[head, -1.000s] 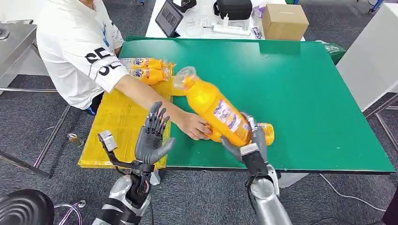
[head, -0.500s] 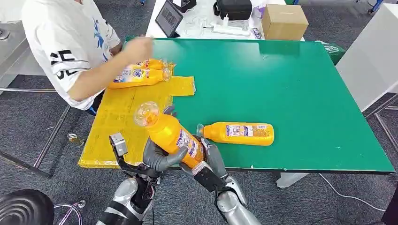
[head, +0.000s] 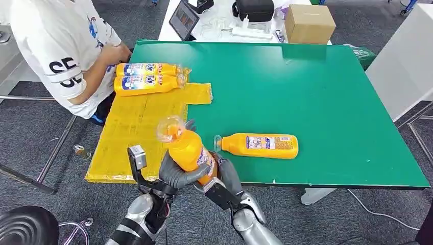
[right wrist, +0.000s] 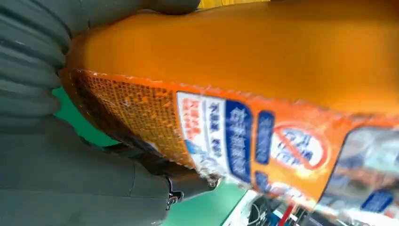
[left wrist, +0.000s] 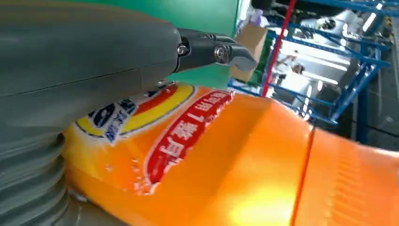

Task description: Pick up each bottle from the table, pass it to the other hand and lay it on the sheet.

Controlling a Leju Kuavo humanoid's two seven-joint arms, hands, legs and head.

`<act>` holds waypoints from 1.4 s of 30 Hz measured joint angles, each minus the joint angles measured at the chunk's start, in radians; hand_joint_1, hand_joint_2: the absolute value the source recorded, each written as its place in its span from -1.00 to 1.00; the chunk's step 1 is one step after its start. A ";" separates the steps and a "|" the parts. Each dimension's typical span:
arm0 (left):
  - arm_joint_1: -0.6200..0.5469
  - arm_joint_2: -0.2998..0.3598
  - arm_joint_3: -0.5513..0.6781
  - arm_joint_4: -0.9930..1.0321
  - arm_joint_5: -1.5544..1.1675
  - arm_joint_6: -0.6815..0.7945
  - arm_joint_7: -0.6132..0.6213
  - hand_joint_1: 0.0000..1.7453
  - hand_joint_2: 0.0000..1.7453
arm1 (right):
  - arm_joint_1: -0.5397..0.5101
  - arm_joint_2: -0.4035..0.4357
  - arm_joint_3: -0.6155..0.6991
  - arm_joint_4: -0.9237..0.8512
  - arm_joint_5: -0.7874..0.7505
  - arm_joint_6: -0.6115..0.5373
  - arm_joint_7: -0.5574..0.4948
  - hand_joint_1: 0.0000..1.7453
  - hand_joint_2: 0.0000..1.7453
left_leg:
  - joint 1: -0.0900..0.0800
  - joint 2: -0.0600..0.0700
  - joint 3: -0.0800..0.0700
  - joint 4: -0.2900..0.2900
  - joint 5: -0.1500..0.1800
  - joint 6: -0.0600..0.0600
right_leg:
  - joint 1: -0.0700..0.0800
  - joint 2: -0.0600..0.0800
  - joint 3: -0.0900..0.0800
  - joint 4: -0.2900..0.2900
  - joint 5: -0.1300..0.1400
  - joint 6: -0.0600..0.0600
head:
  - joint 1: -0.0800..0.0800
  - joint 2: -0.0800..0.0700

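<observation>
An orange bottle (head: 186,148) with a clear cap stands tilted above the table's front edge. Both my hands hold it: my left hand (head: 176,173) wraps its lower body from the left, and my right hand (head: 224,176) grips it from the right. Up close, the bottle (left wrist: 226,160) lies against the left hand's grey thumb, and its label (right wrist: 244,141) fills the right wrist view. A second orange bottle (head: 260,145) lies on its side on the green table (head: 306,92). Two more bottles (head: 148,79) lie on the yellow sheet (head: 133,132) at its far end.
A person in a white shirt (head: 61,51) sits at the table's left, a hand near the two far bottles. Behind the table are a cardboard box (head: 309,23), a tablet (head: 183,19) and a black bag (head: 254,9). A white cabinet (head: 403,61) stands at right.
The person set a bottle on the table and pulled their arm back. My right hand carried the bottle left to my left hand, which now grips it; the bottle has since tilted more upright.
</observation>
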State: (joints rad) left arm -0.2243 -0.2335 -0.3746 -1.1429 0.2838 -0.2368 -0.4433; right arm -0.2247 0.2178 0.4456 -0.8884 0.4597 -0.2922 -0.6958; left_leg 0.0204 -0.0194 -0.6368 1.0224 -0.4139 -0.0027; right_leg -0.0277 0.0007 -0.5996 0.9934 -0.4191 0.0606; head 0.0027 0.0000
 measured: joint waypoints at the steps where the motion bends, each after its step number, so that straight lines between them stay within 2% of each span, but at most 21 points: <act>1: 0.000 0.002 0.000 0.001 0.007 -0.010 0.001 1.00 1.00 | -0.003 0.000 0.003 0.006 0.000 0.001 0.000 1.00 1.00 | 0.000 0.000 0.000 0.000 0.000 0.000 | 0.000 0.000 0.000 0.000 0.000 0.000 | 0.000 0.000; 8: 0.004 0.016 0.010 0.007 0.092 -0.097 0.008 1.00 1.00 | -0.019 0.001 0.014 0.036 0.000 0.010 -0.005 1.00 1.00 | 0.000 0.000 0.000 0.000 0.000 0.000 | 0.000 0.000 0.000 0.000 0.000 0.000 | 0.000 0.000; 22: 0.005 0.027 0.012 0.011 0.078 -0.118 -0.004 1.00 1.00 | -0.028 0.005 0.019 0.061 0.000 0.013 -0.007 1.00 1.00 | 0.000 0.000 0.000 0.000 0.000 0.000 | 0.000 0.000 0.000 0.000 0.000 0.000 | 0.000 0.000; 23: 0.005 0.027 0.012 0.011 0.054 -0.105 -0.011 1.00 1.00 | -0.029 0.006 0.019 0.061 -0.001 0.013 -0.007 0.76 1.00 | 0.000 0.000 0.000 0.000 0.000 0.000 | 0.000 0.000 0.000 0.000 0.000 0.000 | 0.000 0.000; 24: 0.005 0.027 0.011 0.011 0.029 -0.083 -0.022 1.00 1.00 | -0.029 0.006 0.019 0.061 -0.002 0.013 -0.007 -0.40 1.00 | 0.000 0.000 0.000 0.000 0.000 0.000 | 0.000 0.000 0.000 0.000 0.000 0.000 | 0.000 0.000; 25: 0.005 0.027 0.008 0.010 -0.006 -0.056 -0.036 1.00 1.00 | -0.030 0.007 0.019 0.061 -0.005 0.013 -0.006 -1.00 1.00 | 0.000 0.000 0.000 0.000 0.000 0.000 | 0.000 0.000 0.000 0.000 0.000 0.000 | 0.000 0.000; 26: 0.005 0.027 0.004 0.008 -0.043 -0.031 -0.046 1.00 1.00 | -0.029 0.007 0.018 0.061 -0.008 0.013 -0.006 -1.00 -1.00 | 0.000 0.000 0.000 0.000 0.000 0.000 | 0.000 0.000 0.000 0.000 0.000 0.000 | 0.000 0.000; 30: 0.005 0.026 -0.010 -0.014 -0.170 0.074 -0.071 1.00 1.00 | -0.027 0.008 0.016 0.054 -0.020 0.018 -0.004 -1.00 -1.00 | 0.000 0.000 0.000 0.000 0.000 0.000 | 0.000 0.000 0.000 0.000 0.000 0.000 | 0.001 0.000; 34: -0.001 0.024 -0.002 -0.036 -0.230 0.176 -0.089 1.00 1.00 | -0.014 0.008 0.014 -0.015 -0.110 0.130 -0.004 -1.00 -1.00 | 0.000 0.000 0.000 0.000 0.000 0.000 | 0.000 0.000 -0.001 0.000 0.000 0.000 | 0.000 0.000; 36: -0.012 0.020 0.019 -0.042 -0.243 0.226 -0.095 1.00 1.00 | -0.006 0.004 0.012 -0.077 -0.137 0.194 0.001 -1.00 -1.00 | 0.000 0.001 0.000 0.000 0.000 0.000 | 0.000 0.000 -0.001 0.000 0.000 0.000 | 0.000 0.000; 42: -0.062 0.008 0.111 -0.042 -0.231 0.333 -0.112 1.00 1.00 | 0.019 -0.012 0.010 -0.202 -0.138 0.237 0.014 -1.00 -1.00 | 0.000 0.001 0.000 0.000 0.000 0.000 | 0.000 0.000 -0.001 0.000 0.000 0.000 | 0.000 0.000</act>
State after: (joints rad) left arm -0.2859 -0.2255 -0.2639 -1.1845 0.0530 0.0958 -0.5551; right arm -0.2055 0.2056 0.4559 -1.0907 0.3220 -0.0553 -0.6817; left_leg 0.0206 -0.0183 -0.6366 1.0225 -0.4136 -0.0028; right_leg -0.0275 0.0010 -0.6003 0.9935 -0.4187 0.0605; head 0.0031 0.0000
